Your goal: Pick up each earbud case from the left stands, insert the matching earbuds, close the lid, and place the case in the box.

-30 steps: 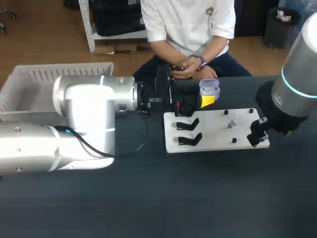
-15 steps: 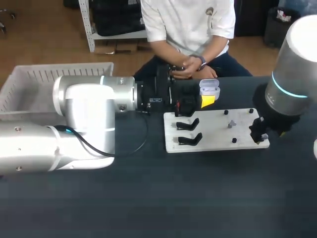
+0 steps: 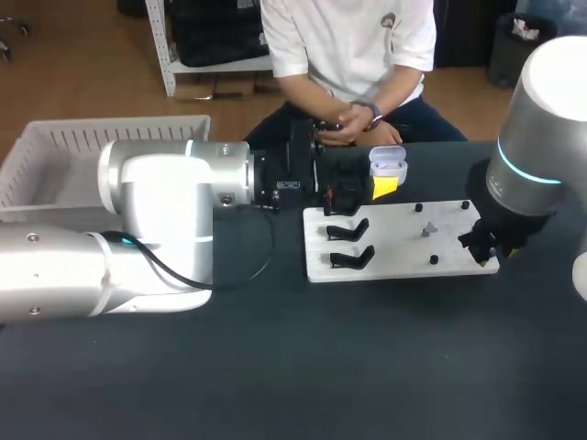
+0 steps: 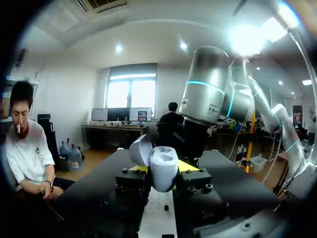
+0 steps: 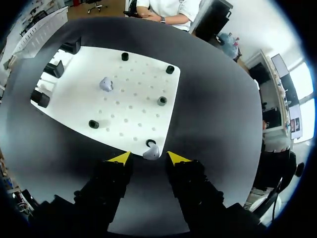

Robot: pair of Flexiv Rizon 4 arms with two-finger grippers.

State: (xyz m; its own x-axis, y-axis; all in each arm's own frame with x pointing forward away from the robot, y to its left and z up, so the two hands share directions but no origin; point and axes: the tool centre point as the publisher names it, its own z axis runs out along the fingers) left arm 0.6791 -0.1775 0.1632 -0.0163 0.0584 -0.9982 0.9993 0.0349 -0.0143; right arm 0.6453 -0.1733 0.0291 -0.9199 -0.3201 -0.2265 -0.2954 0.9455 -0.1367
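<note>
white board (image 5: 133,106) bears two earbuds (image 5: 106,84); left fingers (image 4: 187,166) grip one case (image 4: 159,166).

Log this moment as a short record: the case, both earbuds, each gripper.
earbud case: lid open
left gripper: shut on earbud case
right gripper: open, at the white board edge
near earbud: between right gripper's fingers, not gripped
far earbud: lying on the white board

Glossy plastic case (image 4: 159,168), matt tbl (image 3: 275,367)
</note>
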